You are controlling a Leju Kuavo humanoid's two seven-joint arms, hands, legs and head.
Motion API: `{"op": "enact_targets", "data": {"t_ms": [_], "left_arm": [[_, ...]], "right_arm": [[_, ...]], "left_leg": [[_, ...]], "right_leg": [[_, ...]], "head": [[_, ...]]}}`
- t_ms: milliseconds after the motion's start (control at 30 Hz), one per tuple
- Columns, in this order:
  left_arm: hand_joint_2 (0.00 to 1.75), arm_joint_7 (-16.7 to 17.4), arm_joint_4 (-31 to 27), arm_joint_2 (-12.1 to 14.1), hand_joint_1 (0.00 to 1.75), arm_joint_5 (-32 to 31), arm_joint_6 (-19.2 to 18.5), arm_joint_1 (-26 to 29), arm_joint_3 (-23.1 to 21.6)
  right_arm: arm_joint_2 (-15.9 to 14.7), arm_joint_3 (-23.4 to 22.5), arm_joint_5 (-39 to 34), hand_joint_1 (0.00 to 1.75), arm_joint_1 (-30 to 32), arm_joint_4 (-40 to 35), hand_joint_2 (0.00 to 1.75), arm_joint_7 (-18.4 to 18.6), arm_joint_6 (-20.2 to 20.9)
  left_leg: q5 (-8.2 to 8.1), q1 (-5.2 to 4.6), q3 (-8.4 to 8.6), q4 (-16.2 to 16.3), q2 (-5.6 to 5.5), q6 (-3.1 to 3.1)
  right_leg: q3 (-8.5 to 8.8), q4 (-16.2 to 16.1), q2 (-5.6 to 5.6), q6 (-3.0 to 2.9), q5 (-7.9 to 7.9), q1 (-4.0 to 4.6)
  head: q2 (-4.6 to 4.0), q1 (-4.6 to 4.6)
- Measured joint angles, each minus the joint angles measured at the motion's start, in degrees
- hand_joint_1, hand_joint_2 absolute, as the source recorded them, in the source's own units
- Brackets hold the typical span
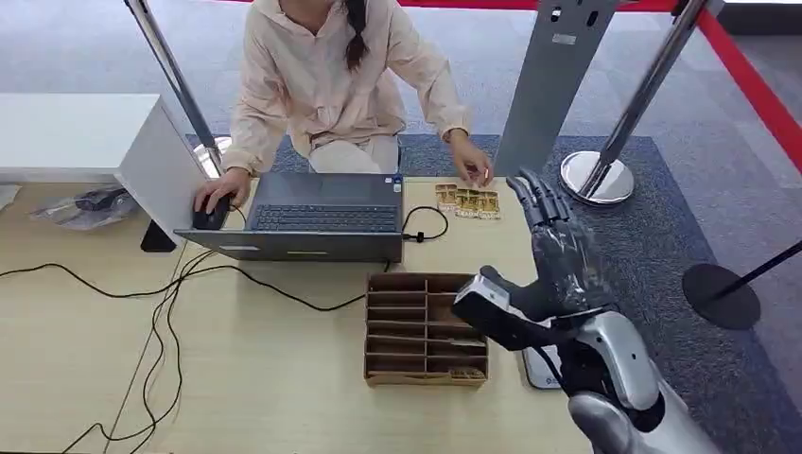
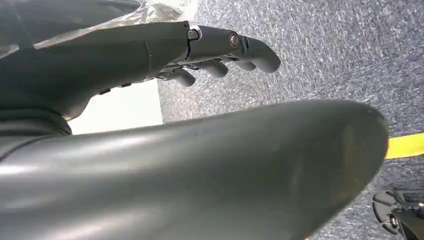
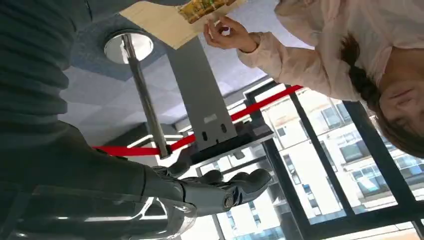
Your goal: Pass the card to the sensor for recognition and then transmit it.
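Reaching past the cardboard organizer [image 1: 426, 326] with nothing held, the right hand [image 1: 553, 251] risked knocking the gold cards [image 1: 466, 201] off their row, in my judgement, since a person's hand [image 1: 471, 168] was touching them beyond the organizer. Its fingers [image 1: 536, 197] were straight and spread, empty. The left hand [image 2: 220, 52] hung over carpet, fingers loosely curled on nothing. The cards lay on the desk [image 1: 284, 378] beside the laptop [image 1: 317, 216].
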Motion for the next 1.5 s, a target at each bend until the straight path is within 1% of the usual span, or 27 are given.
{"op": "enact_targets", "data": {"t_ms": [367, 467, 500, 533, 567, 600, 633, 833, 867, 900, 933, 967, 1500], "left_arm": [[0.00, -0.4, 0.0, 0.0, 0.00, -0.6, -0.1, -0.1, 0.0], [0.00, -0.4, 0.0, 0.0, 0.00, -0.7, -0.1, -0.1, 0.0], [0.00, -0.4, 0.0, 0.0, 0.00, -0.7, -0.1, -0.1, 0.0], [0.00, -0.4, 0.0, 0.0, 0.00, -0.8, -0.1, -0.1, 0.0], [0.00, -0.4, 0.0, 0.0, 0.00, -0.9, -0.1, -0.1, 0.0], [0.00, -0.4, 0.0, 0.0, 0.00, -0.9, -0.1, -0.1, 0.0], [0.00, -0.4, 0.0, 0.0, 0.00, -0.9, -0.1, -0.1, 0.0], [0.00, -0.4, 0.0, 0.1, 0.00, -0.9, -0.1, -0.1, -0.1], [0.00, -0.4, 0.0, 0.1, 0.00, -1.0, -0.1, -0.1, -0.1], [0.00, -0.4, 0.0, 0.1, 0.00, -1.0, -0.2, -0.1, -0.1], [0.00, -0.4, 0.0, 0.1, 0.00, -1.0, -0.2, -0.1, -0.1], [0.00, -0.4, 0.0, 0.1, 0.00, -1.0, -0.2, -0.1, -0.1], [0.00, -0.5, 0.0, 0.3, 0.00, -1.0, -0.3, -0.1, -0.1]], "right_arm": [[1.9, 1.3, 0.0, 0.00, -1.4, 3.5, 1.75, -0.4, 0.2], [2.4, 1.7, -0.1, 0.16, -1.7, 4.6, 1.75, -0.5, 0.1], [2.6, 1.8, -0.3, 0.26, -1.8, 4.9, 1.75, -0.5, 0.0], [2.7, 1.9, -0.5, 0.66, -1.9, 5.2, 1.75, -0.6, 0.0], [3.0, 2.1, -0.7, 1.36, -2.0, 5.6, 1.75, -0.7, -0.1], [3.2, 2.2, -0.9, 1.71, -2.1, 6.1, 1.75, -0.7, -0.2], [3.4, 2.3, -1.1, 1.75, -2.2, 6.5, 1.75, -0.8, -0.3], [4.7, 3.1, -1.2, 1.73, -2.4, 9.4, 1.75, -1.2, -0.4], [4.8, 3.2, -1.2, 1.41, -2.4, 9.7, 1.75, -1.2, -0.4], [5.0, 3.3, -1.2, 1.31, -2.4, 10.0, 1.75, -1.2, -0.4], [5.0, 3.3, -1.2, 0.09, -2.4, 10.2, 1.75, -1.2, -0.4], [5.1, 3.5, -1.2, 0.00, -2.4, 10.4, 1.75, -1.2, -0.4], [6.1, 5.1, -2.3, 0.00, -2.4, 13.1, 1.75, -1.2, -0.7]], "left_leg": [[0.00, 0.00, -0.01, 0.0, 0.00, 0.00], [0.00, 0.00, -0.01, 0.0, 0.00, 0.00], [0.00, 0.00, -0.01, 0.0, 0.00, 0.00], [0.00, 0.00, -0.01, 0.0, 0.00, 0.00], [0.00, 0.00, -0.01, 0.0, 0.00, 0.00], [0.00, 0.00, -0.01, 0.0, 0.00, 0.00], [0.00, 0.00, -0.01, 0.0, 0.00, 0.00], [0.01, 0.00, 0.00, 0.0, 0.00, -0.01], [0.01, 0.00, -0.01, 0.0, 0.00, -0.01], [0.01, 0.00, 0.00, 0.0, 0.00, -0.01], [0.01, 0.00, -0.01, 0.0, 0.00, -0.01], [0.01, 0.00, -0.01, 0.0, 0.00, -0.01], [0.01, 0.00, 0.01, 0.0, 0.00, -0.01]], "right_leg": [[0.00, 0.0, 0.00, 0.00, 0.00, 0.00], [0.00, 0.0, 0.00, 0.00, 0.00, 0.00], [0.01, 0.0, 0.00, 0.00, 0.00, 0.00], [0.00, 0.0, 0.00, 0.00, 0.00, 0.00], [0.00, 0.0, 0.00, 0.00, 0.00, 0.00], [0.00, 0.0, 0.00, 0.00, 0.00, 0.00], [0.00, 0.0, 0.00, 0.00, 0.00, 0.00], [0.01, 0.0, 0.00, 0.00, 0.00, 0.00], [0.00, 0.0, 0.00, 0.00, 0.00, 0.00], [0.00, 0.0, 0.00, 0.00, 0.00, 0.00], [0.00, 0.0, 0.00, 0.00, 0.00, 0.00], [0.00, 0.0, 0.00, 0.00, 0.00, 0.00], [0.00, 0.0, 0.00, 0.00, 0.00, 0.00]], "head": [[-0.02, 0.02], [-0.02, 0.02], [-0.02, 0.02], [-0.02, 0.02], [-0.02, 0.00], [-0.02, 0.02], [-0.02, 0.00], [-0.02, 0.02], [-0.02, 0.02], [-0.02, 0.02], [-0.02, 0.02], [-0.02, 0.00], [0.00, 0.00]]}}
